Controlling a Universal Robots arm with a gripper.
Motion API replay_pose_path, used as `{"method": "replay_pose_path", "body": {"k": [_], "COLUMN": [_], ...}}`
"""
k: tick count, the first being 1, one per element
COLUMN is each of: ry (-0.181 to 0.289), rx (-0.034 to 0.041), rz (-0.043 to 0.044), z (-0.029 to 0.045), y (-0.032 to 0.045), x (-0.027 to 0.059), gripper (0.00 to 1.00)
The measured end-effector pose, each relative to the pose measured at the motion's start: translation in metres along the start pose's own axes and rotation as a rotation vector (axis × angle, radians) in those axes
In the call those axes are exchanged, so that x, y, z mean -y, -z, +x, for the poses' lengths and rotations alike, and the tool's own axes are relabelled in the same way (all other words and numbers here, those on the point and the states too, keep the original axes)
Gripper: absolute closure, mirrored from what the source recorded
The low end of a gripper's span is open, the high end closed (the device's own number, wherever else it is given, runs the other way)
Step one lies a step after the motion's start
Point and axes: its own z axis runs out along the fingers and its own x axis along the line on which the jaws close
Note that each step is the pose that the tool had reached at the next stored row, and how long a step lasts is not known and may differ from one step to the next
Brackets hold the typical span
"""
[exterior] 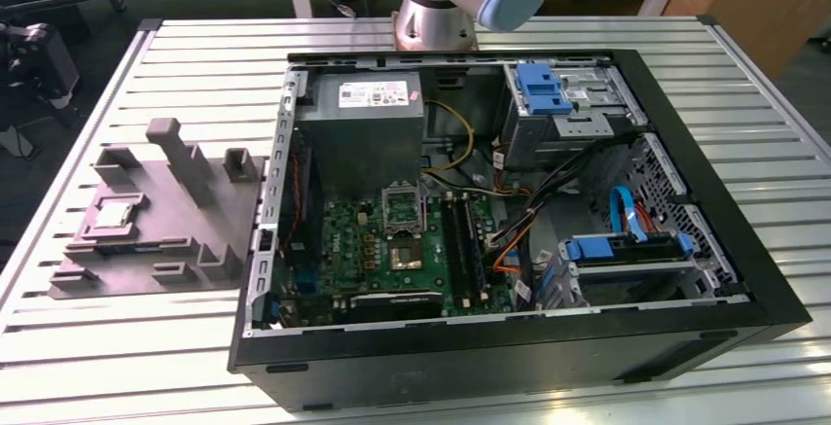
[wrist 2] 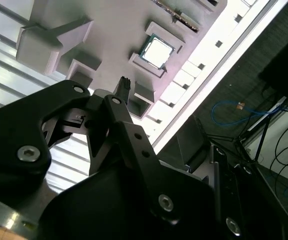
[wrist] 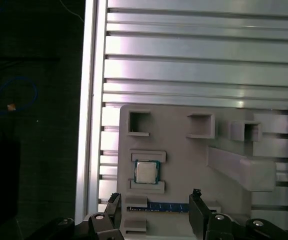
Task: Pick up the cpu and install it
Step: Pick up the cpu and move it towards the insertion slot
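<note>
**Cpu (wrist: 146, 172) in its tray (wrist: 184, 150), nothing lifted yet**

The cpu lies flat in a shallow square pocket of the grey moulded tray. It is a small square chip with a pale silvery top and a thin dark-green rim, sitting level between low raised lips. By my reading, neither the pickup nor the install is done; the whole job is left. The fingers (wrist: 198, 212) hang spread wide above the tray, well apart from the chip, with nothing between them. The tray rests on the slatted metal counter (exterior: 169, 347), just beside the open computer case (exterior: 520, 352), whose board (exterior: 377, 250) lies exposed.
</note>
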Motion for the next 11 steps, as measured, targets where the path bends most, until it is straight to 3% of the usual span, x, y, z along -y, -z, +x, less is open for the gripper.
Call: {"method": "replay_pose_path", "body": {"k": [11], "ry": [0.000], "rx": [0.0003], "rz": [-0.0026], "z": [0.0000], "y": [-0.0018], "x": [0.0001], "gripper": [0.35]}}
